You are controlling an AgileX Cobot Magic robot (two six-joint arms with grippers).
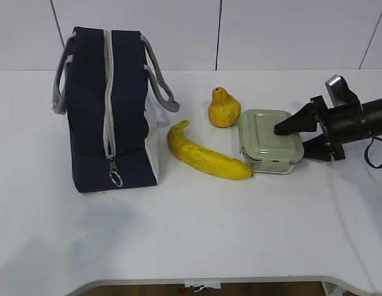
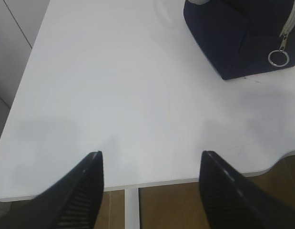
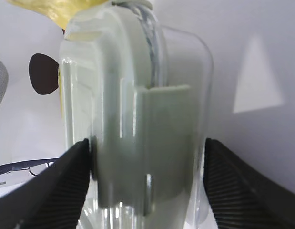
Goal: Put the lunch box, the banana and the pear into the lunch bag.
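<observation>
Nearest the exterior camera, bare white worktop (image 1: 197, 234) is seen, with everything else set further back on it. Taking the lunch box (image 1: 269, 139) as the landmark: the banana (image 1: 203, 156) lies just to its left, its right tip touching or almost touching the box's lower left corner. The pear (image 1: 223, 108) stands upright just beyond the box's upper left corner. The lunch bag (image 1: 107, 108) stands well to the left of the box, past the banana, with its grey zipper (image 1: 108, 98) drawn shut and the metal ring pull (image 1: 116, 179) hanging low.

At the box's right end the right hand (image 1: 295, 135) is placed with its fingers spread, one above the lid and one beside the end wall. In the right wrist view the box (image 3: 137, 119) fills the gap between the two fingers (image 3: 56, 186); whether they press on it cannot be told.

The left hand (image 2: 152, 191) is held apart over bare worktop near its front edge, far left of the box, with the bag's corner (image 2: 238, 38) ahead of it.
</observation>
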